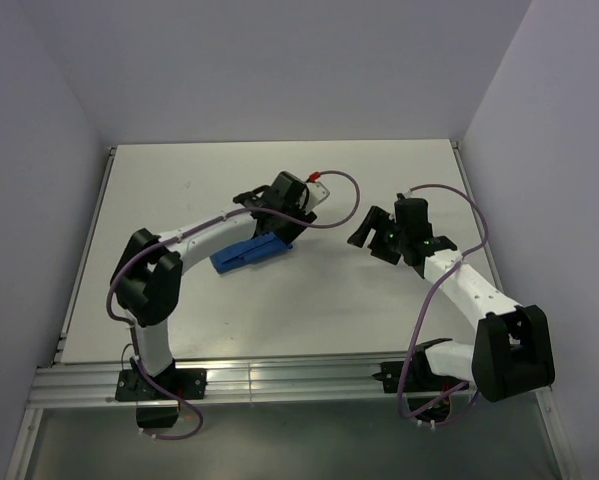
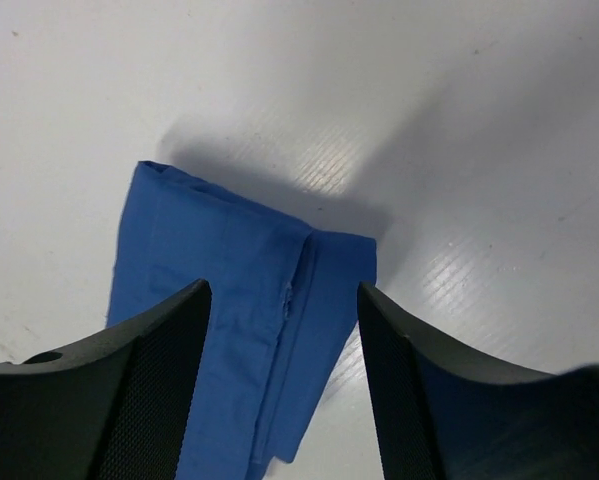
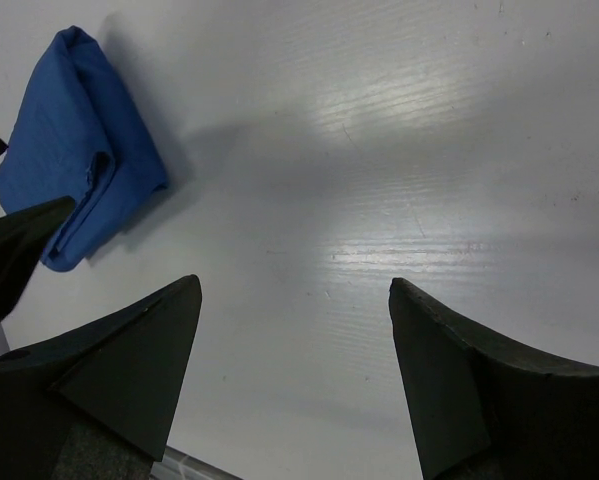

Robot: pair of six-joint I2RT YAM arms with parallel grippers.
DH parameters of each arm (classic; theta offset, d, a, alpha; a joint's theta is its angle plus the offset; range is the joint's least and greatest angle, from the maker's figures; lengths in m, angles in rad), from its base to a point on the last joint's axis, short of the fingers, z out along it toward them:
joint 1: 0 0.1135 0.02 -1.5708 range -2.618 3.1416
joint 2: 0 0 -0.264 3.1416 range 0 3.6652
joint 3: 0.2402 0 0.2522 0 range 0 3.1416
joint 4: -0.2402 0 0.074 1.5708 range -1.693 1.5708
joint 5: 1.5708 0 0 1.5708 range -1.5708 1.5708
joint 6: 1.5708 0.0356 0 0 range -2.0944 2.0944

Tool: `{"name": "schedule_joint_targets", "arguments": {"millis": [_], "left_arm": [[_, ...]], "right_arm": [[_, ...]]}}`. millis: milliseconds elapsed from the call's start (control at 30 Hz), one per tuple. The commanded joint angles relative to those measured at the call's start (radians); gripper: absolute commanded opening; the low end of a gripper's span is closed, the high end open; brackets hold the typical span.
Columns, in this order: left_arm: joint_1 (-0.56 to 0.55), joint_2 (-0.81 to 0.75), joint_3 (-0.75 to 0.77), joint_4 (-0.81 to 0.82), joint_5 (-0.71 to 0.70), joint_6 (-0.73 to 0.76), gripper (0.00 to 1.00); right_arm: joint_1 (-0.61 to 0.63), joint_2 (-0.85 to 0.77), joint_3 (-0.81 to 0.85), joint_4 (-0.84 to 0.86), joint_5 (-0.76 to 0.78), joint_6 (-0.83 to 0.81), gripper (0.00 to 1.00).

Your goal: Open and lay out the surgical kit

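**Kit status: wrap closed, layout not begun**

The surgical kit [image 1: 251, 251] lay on the table [image 1: 279, 330] as a folded royal-blue bundle, directly below the left gripper [image 2: 284, 288] and framed between its fingers. The left jaws stood apart, one finger to each side of the bundle's central fold, and clamped nothing. Whether the fingers touched the cloth could not be told. The right gripper [image 3: 294, 283] hung over bare table with its jaws wide apart and empty. The bundle lay ahead of it and well off to its left.

Progress, as judged:
- No flap of the wrap was turned back.
- No tray, packet, scissors or tweezers showed in any view.
- The opening step was therefore not yet done.

Left to do: unfold the wrap flat on the table, then set out each item of the contents separately
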State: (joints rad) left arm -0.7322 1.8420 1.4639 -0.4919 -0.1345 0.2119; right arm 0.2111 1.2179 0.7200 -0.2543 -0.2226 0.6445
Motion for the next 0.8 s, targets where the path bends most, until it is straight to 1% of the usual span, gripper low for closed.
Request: {"name": "schedule_joint_targets", "arguments": {"millis": [0,133,267,333,367,467,500,567,667,767], "left_arm": [[-0.035,0.049,0.042,0.033,-0.115,-0.06,0.66],[-0.064,0.088,0.044,0.044,-0.184,-0.075,0.65],[-0.072,0.149,0.064,0.03,-0.255,-0.095,0.59],[-0.072,0.169,0.078,0.021,-0.299,-0.109,0.53],[-0.072,0.172,0.081,0.019,-0.309,-0.112,0.51],[-0.072,0.158,0.079,0.033,-0.333,-0.114,0.42],[-0.072,0.152,0.078,0.035,-0.336,-0.112,0.38],[-0.072,0.135,0.078,0.039,-0.344,-0.108,0.36],[-0.072,0.114,0.085,0.033,-0.35,-0.098,0.29],[-0.067,0.092,0.088,0.033,-0.355,-0.091,0.2]], "right_arm": [[-0.006,0.005,0.047,0.017,0.008,-0.016,0.84],[-0.007,0.003,0.048,0.009,0.017,-0.022,0.83],[-0.007,0.0,0.047,0.007,0.02,-0.025,0.84],[-0.006,0.0,0.045,0.006,0.02,-0.026,0.84],[-0.007,0.0,0.045,0.004,0.02,-0.026,0.84],[-0.007,0.0,0.047,0.003,0.019,-0.028,0.84],[-0.007,-0.001,0.048,0.003,0.019,-0.028,0.84],[-0.007,-0.003,0.047,0.003,0.019,-0.028,0.84],[-0.007,-0.004,0.047,0.004,0.017,-0.026,0.84],[-0.007,-0.006,0.045,0.006,0.016,-0.023,0.84]]}}
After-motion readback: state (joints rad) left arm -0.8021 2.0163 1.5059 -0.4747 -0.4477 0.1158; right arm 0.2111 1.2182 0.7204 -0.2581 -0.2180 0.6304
